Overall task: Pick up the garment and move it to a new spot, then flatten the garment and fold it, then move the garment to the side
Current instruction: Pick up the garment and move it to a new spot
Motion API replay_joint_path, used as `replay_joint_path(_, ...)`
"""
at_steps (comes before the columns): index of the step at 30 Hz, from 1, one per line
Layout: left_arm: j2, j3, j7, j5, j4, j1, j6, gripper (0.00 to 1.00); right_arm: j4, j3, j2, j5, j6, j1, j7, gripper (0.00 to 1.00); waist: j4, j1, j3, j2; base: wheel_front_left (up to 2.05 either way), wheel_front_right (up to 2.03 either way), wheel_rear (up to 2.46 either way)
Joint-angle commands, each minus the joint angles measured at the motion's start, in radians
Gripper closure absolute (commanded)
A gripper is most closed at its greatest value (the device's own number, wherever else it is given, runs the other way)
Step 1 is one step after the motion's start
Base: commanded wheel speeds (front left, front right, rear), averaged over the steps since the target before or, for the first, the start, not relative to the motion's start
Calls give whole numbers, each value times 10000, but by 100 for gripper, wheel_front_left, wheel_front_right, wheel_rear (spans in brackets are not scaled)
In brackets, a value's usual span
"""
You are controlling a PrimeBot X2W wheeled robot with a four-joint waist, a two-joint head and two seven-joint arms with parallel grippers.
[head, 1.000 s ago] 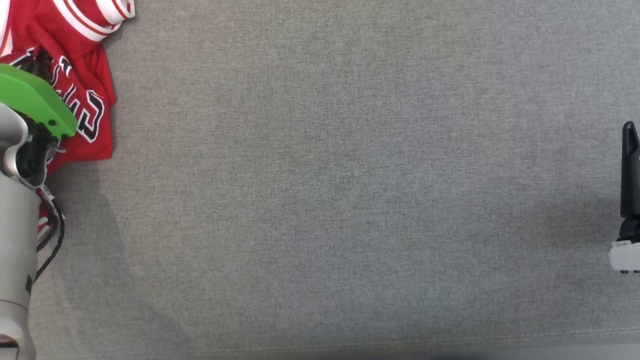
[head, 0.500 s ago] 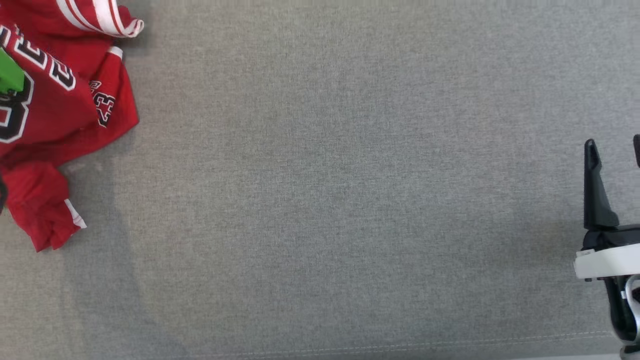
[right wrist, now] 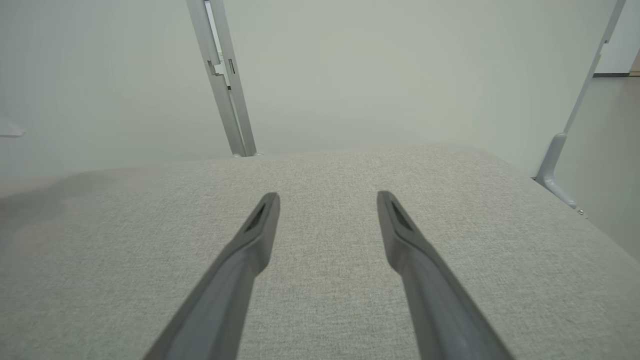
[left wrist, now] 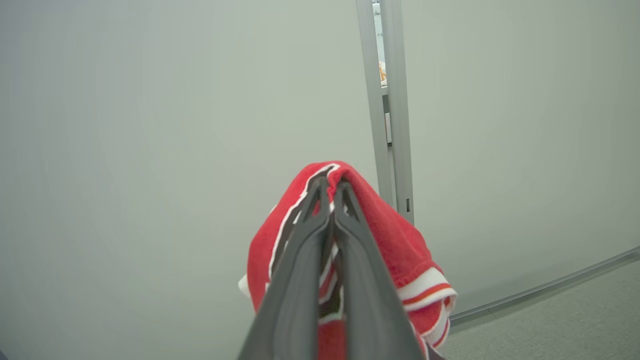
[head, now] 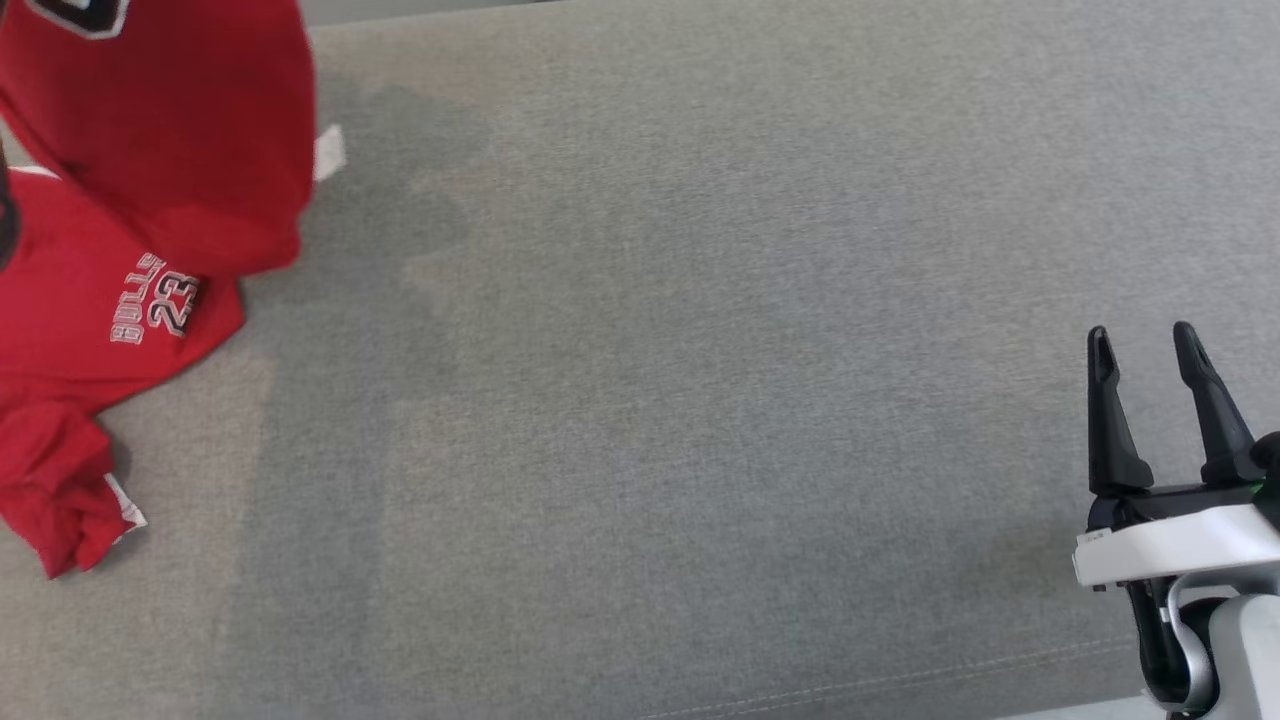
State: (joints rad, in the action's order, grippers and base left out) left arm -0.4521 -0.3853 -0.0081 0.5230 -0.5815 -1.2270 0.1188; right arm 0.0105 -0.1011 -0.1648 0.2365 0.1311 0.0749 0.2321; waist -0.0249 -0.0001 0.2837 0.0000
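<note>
Left wrist view shows my left gripper (left wrist: 330, 182) pinched tight on a fold of the red garment (left wrist: 400, 245), held up against the pale wall (left wrist: 125, 150). On the head view the garment hangs at the far left, its lower part lying on the grey cushion (head: 700, 400). My right gripper (head: 1142, 335) sits near right, fingers spread, holding nothing.

1. "BULL", with a further letter lost in a crease, is read in small pale capitals on the red garment (head: 100, 290), on its lower fold at the head view's left.
2. "23" is printed just beside that word, in pale outlined numerals.
3. A large black-and-white character is cut off at the top edge; illegible.
</note>
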Motion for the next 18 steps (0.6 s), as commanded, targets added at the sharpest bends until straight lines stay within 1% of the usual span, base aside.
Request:
replay_joint_path(1, 133, -64, 135, -97, 321, -268, -72, 100, 116, 46, 87, 76, -6, 132, 113, 0, -741, 1, -326, 0, 0, 0, 0)
replay_joint_path(5, 540, -314, 524, -82, 1183, -549, -213, 100, 439, 236, 287, 142, -6, 210, 218, 0, -1434, 1, -363, 0, 0, 0, 0)
replay_joint_path(7, 783, -489, 693, -40, 1482, -632, -207, 100, 577, 318, 411, 194, -6, 293, 265, 0, -1780, 1, -353, 0, 0, 0, 0)
replay_joint_path(11, 1164, -812, 861, -45, 1737, -580, -238, 100, 783, 430, 652, 299, -6, 384, 323, 0, -2375, 1, -331, 0, 0, 0, 0)
replay_joint_path(15, 1725, -1109, 755, 51, 1789, -327, -251, 100, 882, 508, 806, 355, -6, 433, 334, 0, -2710, 1, -264, 0, 0, 0, 0)
replay_joint_path(18, 2013, -1197, 535, 132, 1729, -36, -342, 100, 822, 495, 876, 379, -6, 459, 339, 0, -2809, 1, -236, 0, 0, 0, 0)
